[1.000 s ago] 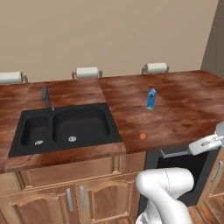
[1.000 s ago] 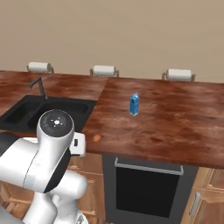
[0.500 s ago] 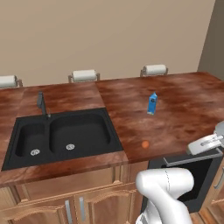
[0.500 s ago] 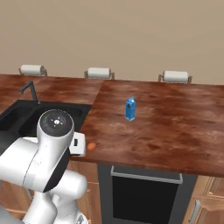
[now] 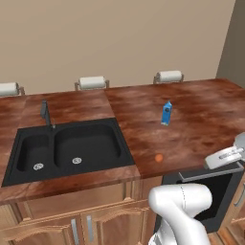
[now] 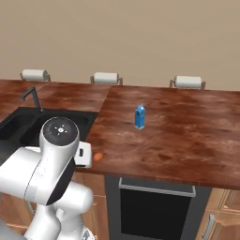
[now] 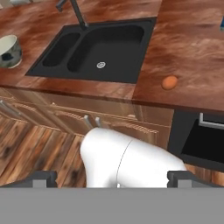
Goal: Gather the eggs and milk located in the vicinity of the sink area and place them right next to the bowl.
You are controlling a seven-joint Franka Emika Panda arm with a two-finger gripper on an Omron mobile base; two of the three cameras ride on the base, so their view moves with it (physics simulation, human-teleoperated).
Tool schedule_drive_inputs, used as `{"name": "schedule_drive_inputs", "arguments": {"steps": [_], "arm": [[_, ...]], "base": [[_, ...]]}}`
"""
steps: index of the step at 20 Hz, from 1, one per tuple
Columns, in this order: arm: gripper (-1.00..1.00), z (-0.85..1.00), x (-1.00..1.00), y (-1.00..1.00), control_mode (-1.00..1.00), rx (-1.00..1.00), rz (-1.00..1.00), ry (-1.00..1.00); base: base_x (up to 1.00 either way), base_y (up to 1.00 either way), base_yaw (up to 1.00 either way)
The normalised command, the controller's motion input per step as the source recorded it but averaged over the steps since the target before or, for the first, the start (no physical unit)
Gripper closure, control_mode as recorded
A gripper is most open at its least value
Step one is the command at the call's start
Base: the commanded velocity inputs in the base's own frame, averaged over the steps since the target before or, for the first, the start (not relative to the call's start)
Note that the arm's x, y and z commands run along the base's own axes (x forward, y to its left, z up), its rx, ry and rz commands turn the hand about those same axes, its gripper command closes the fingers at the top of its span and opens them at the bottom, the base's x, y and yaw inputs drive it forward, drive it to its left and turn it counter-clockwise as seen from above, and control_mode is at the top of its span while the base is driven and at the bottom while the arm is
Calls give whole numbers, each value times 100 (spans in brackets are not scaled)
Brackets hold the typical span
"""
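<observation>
The orange-brown egg lies near the counter's front edge, just right of the black double sink. The blue milk carton stands upright farther back on the counter. In the hand view, the pale grey-green bowl sits on the counter left of the sink. My gripper hangs back from the counter, above the floor and cabinets. It is open, its fingertips wide apart with nothing between them.
A thin dark faucet rises behind the sink. Three paper towel rolls line the back wall. A dark oven sits under the counter below the egg, with wooden cabinet doors under the sink.
The whole scene has shifted a little in both base views, so the base has moved. The egg and milk stay where they were on the counter. The gripper stays open.
</observation>
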Motion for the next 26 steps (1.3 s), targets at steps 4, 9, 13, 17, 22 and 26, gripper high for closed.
{"name": "schedule_drive_inputs", "arguments": {"steps": [4, 9, 13, 17, 22, 26], "arm": [[-100, 0, 19, 0, -100, 0, -3, 13], [-100, -9, 28, 0, -100, -4, -5, 14], [-100, -27, 29, 0, -100, -8, -3, 2], [-100, -33, 39, 1, -100, -8, -5, 2], [-100, -34, 37, 1, -100, -7, -5, 0], [-100, -26, 33, 0, -100, 0, -3, 0]], "base": [[0, 0, 0], [0, 0, 0], [0, 0, 0], [0, 0, 0], [0, 0, 0], [0, 0, 0]]}}
